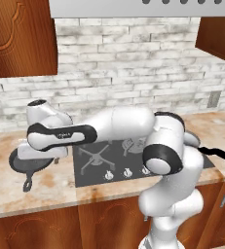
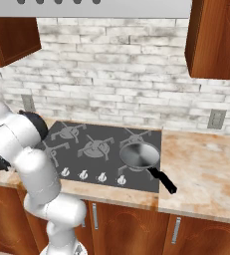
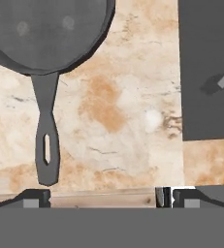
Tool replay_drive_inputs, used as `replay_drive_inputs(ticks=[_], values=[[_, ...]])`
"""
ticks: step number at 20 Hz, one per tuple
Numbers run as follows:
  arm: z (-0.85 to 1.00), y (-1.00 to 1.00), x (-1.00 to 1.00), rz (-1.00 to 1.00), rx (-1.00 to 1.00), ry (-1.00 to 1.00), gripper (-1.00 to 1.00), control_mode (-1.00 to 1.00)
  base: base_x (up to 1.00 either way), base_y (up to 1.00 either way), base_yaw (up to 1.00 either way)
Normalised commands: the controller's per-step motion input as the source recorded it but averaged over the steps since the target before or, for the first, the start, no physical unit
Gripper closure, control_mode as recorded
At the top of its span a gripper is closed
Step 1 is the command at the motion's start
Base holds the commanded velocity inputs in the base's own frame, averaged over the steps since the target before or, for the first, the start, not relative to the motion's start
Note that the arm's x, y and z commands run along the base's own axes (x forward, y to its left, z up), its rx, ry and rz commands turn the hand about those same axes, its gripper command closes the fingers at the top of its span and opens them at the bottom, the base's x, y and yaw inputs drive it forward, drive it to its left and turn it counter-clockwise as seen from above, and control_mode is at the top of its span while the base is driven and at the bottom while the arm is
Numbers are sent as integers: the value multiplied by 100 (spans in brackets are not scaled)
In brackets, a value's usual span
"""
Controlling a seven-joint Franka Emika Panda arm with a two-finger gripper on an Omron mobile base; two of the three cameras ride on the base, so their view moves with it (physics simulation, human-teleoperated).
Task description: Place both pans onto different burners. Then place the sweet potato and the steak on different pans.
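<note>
Skillet (image 3: 48, 34) lies at eleven o'clock from the spread, empty gripper (image 3: 104, 196), handle (image 3: 46, 140) running toward six.

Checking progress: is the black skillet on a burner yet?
No, the black skillet sits on the counter left of the cooktop.

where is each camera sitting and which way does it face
Left base view: behind the arm's left, facing the cooktop and brick wall; the arm crosses it toward the black skillet.
Right base view: behind its right, same cooktop, steel pan on a burner; arm at left.
Hand view: straight down on the counter and skillet.
Both base views share the cooktop.
</note>
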Motion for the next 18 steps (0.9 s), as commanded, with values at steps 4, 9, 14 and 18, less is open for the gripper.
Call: replay_drive_inputs(ticks=[4,9,14,18], values=[[-20,48,28,0,-3,0,-100,-100,0,0,0],[-23,50,20,0,-6,0,-100,-100,0,0,0],[-9,40,16,0,-7,0,-100,-100,0,0,0],[-9,12,10,0,-6,0,-100,-100,0,0,0]])
